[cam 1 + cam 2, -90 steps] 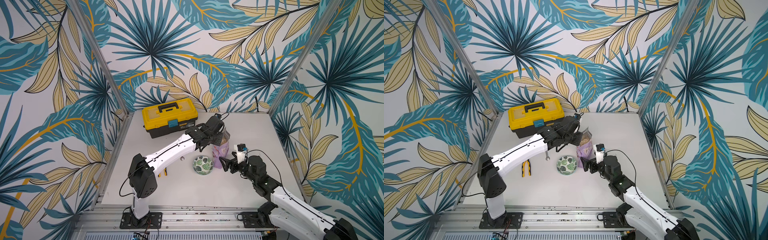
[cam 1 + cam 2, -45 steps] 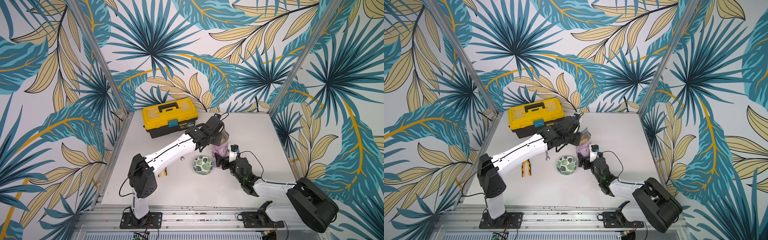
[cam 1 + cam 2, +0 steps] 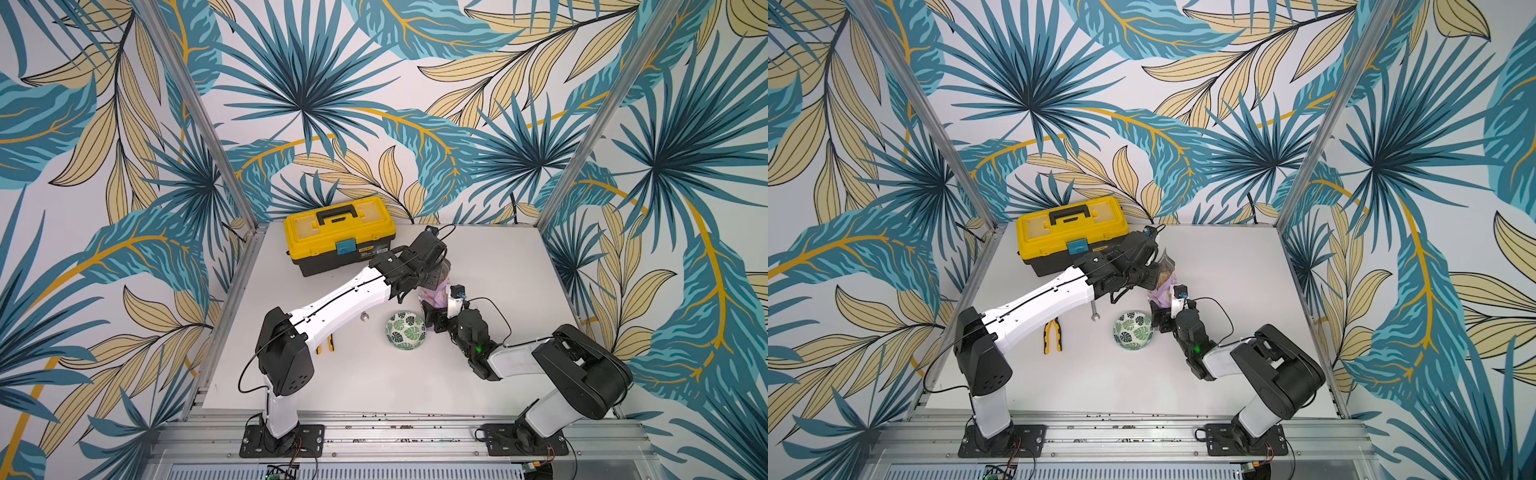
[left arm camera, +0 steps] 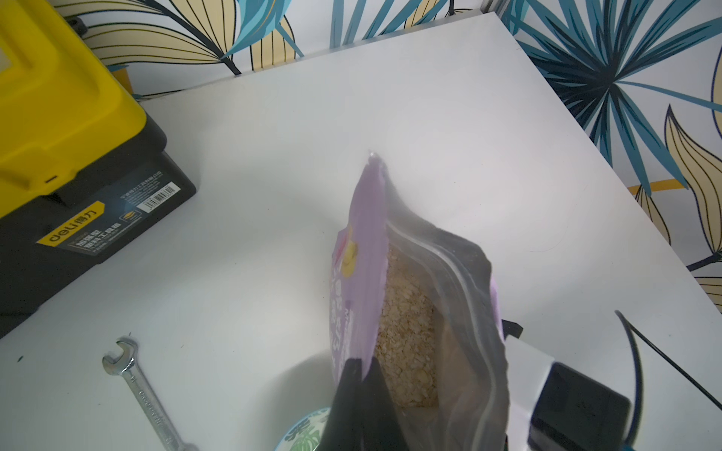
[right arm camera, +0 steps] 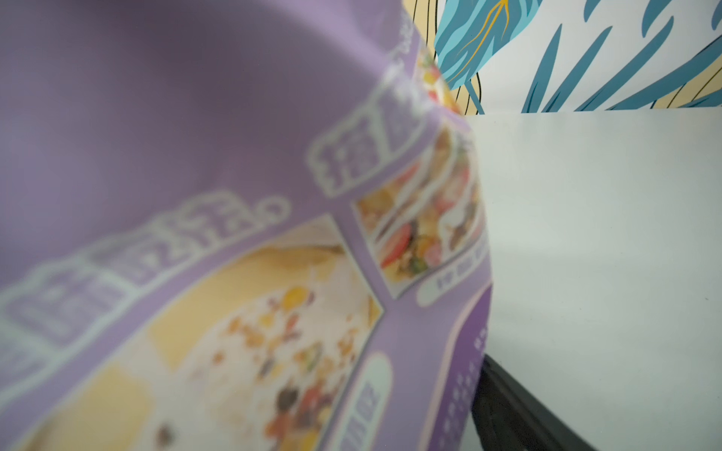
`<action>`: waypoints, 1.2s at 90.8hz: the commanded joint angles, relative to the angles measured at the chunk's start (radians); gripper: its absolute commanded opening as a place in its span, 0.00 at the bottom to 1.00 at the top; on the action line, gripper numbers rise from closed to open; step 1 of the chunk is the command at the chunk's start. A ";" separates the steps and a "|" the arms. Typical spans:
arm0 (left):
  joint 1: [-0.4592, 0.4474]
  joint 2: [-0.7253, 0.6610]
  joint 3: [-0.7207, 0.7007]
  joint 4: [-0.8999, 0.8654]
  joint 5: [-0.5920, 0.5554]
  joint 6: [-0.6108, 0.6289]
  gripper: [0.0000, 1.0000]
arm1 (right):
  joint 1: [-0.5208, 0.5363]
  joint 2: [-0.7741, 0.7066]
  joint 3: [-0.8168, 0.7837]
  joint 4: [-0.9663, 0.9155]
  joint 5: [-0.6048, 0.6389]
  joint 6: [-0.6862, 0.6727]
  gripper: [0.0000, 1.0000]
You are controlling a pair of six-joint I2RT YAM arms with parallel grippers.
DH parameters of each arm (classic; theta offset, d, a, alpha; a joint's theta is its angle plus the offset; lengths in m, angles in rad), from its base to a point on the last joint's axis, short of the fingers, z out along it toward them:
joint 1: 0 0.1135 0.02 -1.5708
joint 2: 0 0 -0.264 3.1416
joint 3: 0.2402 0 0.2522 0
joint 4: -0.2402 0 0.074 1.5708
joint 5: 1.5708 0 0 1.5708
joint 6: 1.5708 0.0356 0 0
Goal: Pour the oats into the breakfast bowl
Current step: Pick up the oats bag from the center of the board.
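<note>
Down low, the right gripper (image 3: 433, 319) sits beside the bowl (image 3: 406, 331) near the middle of the table (image 3: 332, 386), jaws straddling the foot of the pouch (image 3: 433, 292) just beyond it. I can't tell if they're pressing yet, while the left gripper (image 4: 361, 369) is pinched tight on the lip, oats (image 4: 406, 343) all inside. Best play: clamp the base firmly, keep that lip pulled open, tip the mouth slowly over the bowl. A second ago the right arm reached in high, short of the pouch; now it's folded low, right on it.
</note>
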 commanded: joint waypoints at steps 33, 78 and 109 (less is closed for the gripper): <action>-0.007 -0.071 0.016 -0.030 -0.158 0.002 0.00 | -0.087 -0.023 -0.051 -0.124 -0.044 -0.008 0.17; 0.035 -0.114 -0.073 0.024 -0.131 -0.026 0.25 | -0.107 -0.193 -0.016 -0.261 -0.028 -0.174 0.00; 0.064 -0.085 -0.081 0.140 0.082 -0.070 0.56 | -0.107 -0.216 -0.008 -0.264 -0.056 -0.204 0.00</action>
